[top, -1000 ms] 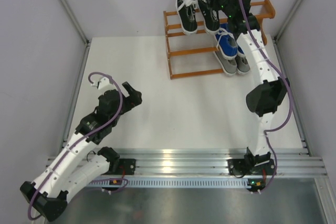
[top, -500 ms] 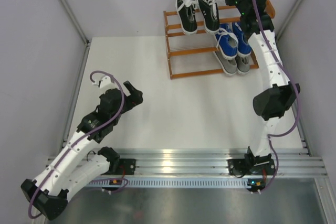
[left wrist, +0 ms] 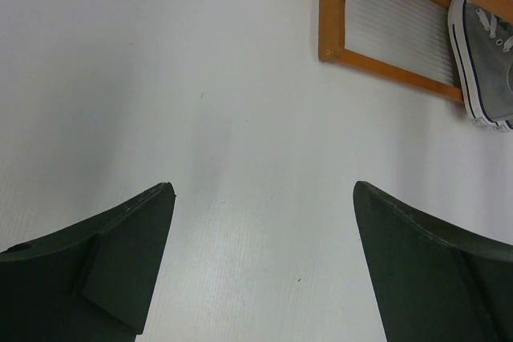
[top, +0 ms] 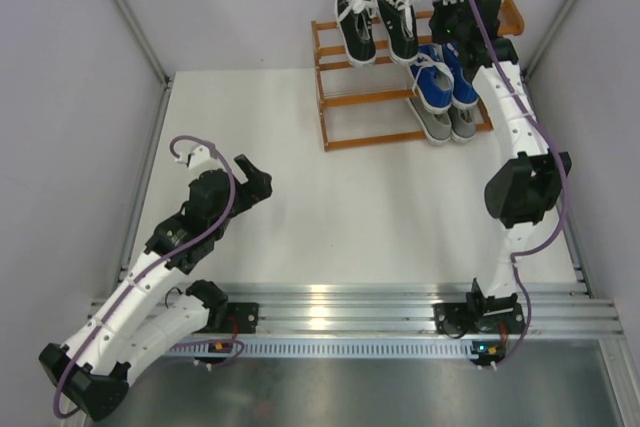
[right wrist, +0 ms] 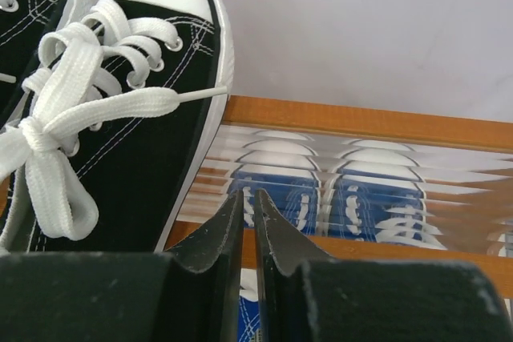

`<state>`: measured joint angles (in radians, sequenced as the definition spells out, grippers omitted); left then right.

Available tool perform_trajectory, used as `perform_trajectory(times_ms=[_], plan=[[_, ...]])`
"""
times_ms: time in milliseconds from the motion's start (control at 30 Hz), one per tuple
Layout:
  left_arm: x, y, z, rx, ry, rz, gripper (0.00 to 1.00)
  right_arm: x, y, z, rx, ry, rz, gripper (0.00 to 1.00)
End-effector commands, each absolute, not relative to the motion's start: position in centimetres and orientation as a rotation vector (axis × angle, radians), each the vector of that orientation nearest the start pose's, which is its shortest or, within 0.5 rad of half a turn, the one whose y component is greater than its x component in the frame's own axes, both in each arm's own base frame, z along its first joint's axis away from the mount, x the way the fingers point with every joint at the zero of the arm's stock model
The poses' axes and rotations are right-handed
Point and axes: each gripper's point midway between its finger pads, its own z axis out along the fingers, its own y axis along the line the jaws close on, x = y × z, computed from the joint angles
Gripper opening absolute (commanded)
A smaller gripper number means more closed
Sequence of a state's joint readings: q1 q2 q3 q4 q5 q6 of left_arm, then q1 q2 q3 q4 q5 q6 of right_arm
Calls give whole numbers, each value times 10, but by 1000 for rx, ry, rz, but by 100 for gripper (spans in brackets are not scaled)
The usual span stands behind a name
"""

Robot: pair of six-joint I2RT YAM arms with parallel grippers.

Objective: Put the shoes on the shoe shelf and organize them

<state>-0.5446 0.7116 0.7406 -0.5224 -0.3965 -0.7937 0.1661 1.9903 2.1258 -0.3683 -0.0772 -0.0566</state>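
The orange-brown shoe shelf (top: 345, 99) stands at the back of the table. Two black shoes (top: 357, 27) sit on the left of its top tier, two blue shoes (top: 433, 84) on the right of the middle tier, and two grey shoes (top: 433, 124) on the right of the bottom tier. My right gripper (top: 448, 29) hovers over the bare right part of the top tier, shut and empty. In the right wrist view the gripper (right wrist: 250, 195) is just right of a black shoe (right wrist: 136, 126), and the blue shoes (right wrist: 365, 198) show through the slats. My left gripper (top: 255, 179) is open and empty over the table.
Grey walls with metal posts close in the table on the left, back and right. The left wrist view shows the left gripper (left wrist: 263, 188) over white tabletop, with the shelf's lower left corner (left wrist: 385, 70) and a grey shoe (left wrist: 489, 70) ahead. An aluminium rail runs along the near edge.
My right gripper moved right, away from the right black shoe, to above the right part of the top tier. The left arm has barely moved.
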Motion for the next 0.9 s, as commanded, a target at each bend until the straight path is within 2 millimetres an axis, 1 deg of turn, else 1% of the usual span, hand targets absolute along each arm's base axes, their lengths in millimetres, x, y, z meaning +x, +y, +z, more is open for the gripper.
perform_trajectory(times_ms=[0,67,267,467,633,867], plan=[[257,-109,239,-495,1906,-503,98,582,124,355,-304,1770,194,10],[256,-109,240,-497,1902,-507,98,582,127,352,-310,1780,215,10],[255,-109,240,-498,1901,-511,98,578,148,345,-344,1801,290,10],[255,-109,241,-499,1899,-512,98,574,166,349,-370,1792,338,11],[255,-108,241,-499,1895,-515,98,573,170,352,-370,1786,346,11],[254,-109,239,-501,1899,-515,98,567,183,355,-393,1780,379,11]])
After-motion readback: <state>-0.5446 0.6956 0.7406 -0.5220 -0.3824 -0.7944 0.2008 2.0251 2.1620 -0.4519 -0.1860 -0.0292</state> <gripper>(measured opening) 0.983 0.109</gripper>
